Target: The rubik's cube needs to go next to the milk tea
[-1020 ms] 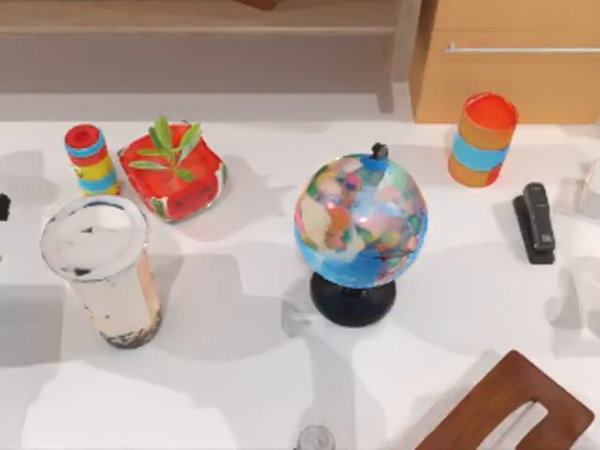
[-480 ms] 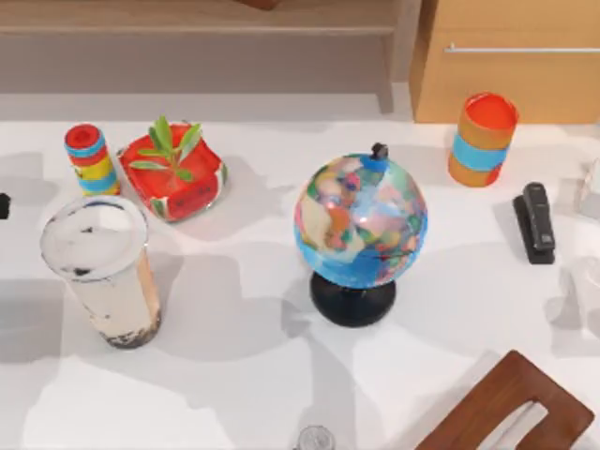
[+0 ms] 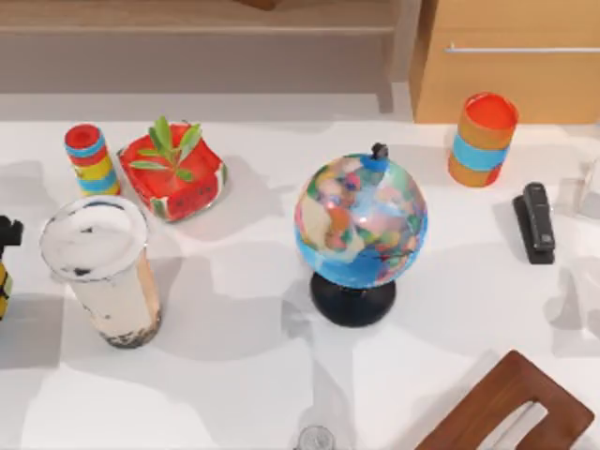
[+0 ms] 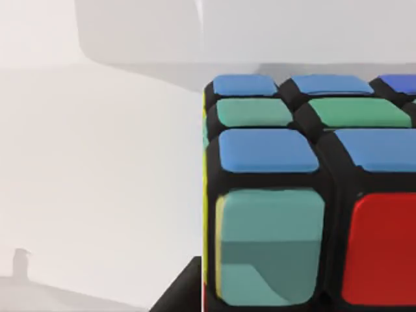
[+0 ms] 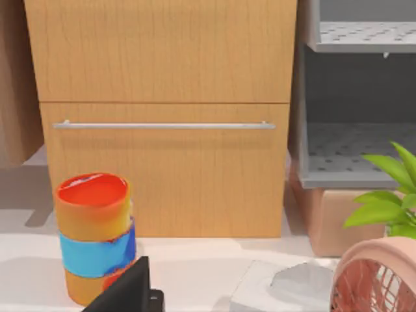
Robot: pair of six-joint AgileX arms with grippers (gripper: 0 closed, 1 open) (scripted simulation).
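The milk tea (image 3: 98, 267), a tall clear cup of beige tea with dark pearls and a white film top, stands at the table's left. The rubik's cube (image 4: 305, 195) looms close in the left wrist view, showing blue, green, teal and red stickers between black lines. A yellow sliver of the cube (image 3: 3, 289) peeks in at the top view's left edge, left of the cup and apart from it. My left gripper (image 3: 7, 232) is shut on it, with one dark finger (image 4: 179, 292) against its side. My right gripper (image 5: 127, 289) idles at the far right.
A globe (image 3: 361, 234) on a black stand fills the table's middle. A striped stacked cylinder (image 3: 89, 159) and a red planter (image 3: 173, 173) sit behind the cup. An orange cup with a blue band (image 3: 483, 139), a black stapler (image 3: 536, 222) and a wooden board with a slot handle occupy the right.
My left gripper has moved inward from the left edge toward the milk tea, bringing the cube's yellow edge into the top view. Everything on the table has stayed put.
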